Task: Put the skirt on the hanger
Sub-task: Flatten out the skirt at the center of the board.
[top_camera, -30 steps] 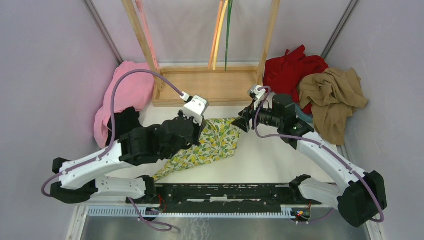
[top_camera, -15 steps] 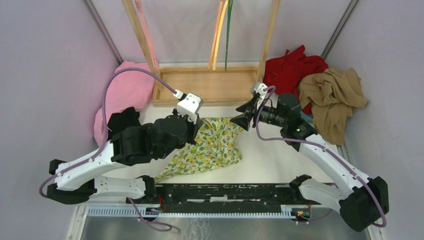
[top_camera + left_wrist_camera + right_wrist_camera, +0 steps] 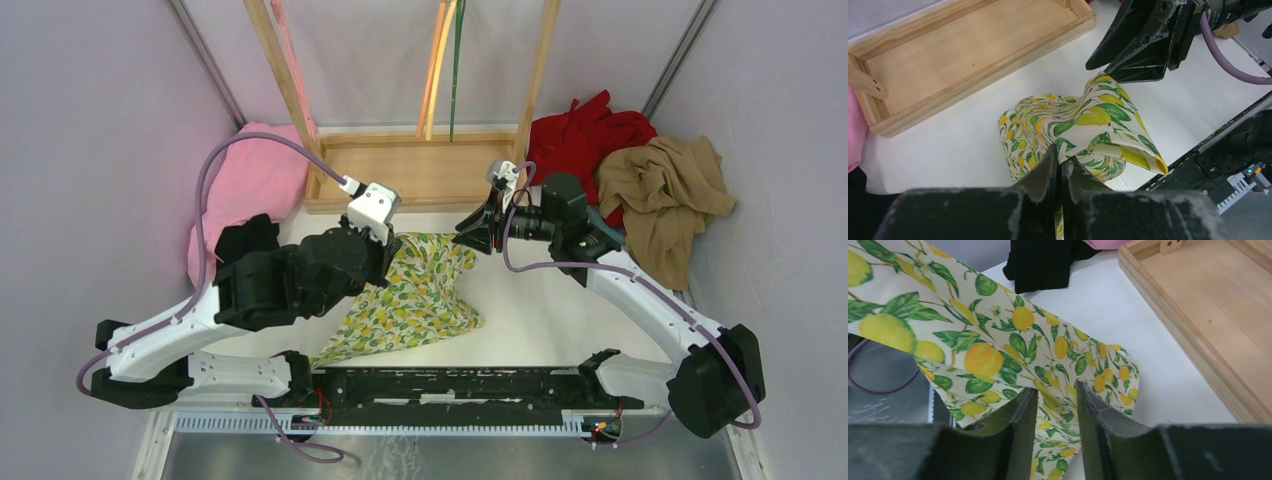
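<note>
While the left gripper (image 3: pixel 1059 161) held the skirt (image 3: pixel 420 300) clamped, the fabric stretched rightward across the tabletop's middle to the right gripper (image 3: pixel 1058 391), its jaws apart astride the far corner.

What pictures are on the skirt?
The skirt is cream with yellow lemons and green leaves all over. The right wrist view shows it best.

Left arm (image 3: pixel 280 285) folded inward, fingers (image 3: pixel 1040 176) pinched together, right arm (image 3: pixel 645 300) reaching inward, fingers (image 3: pixel 1013 422) narrowly parted
</note>
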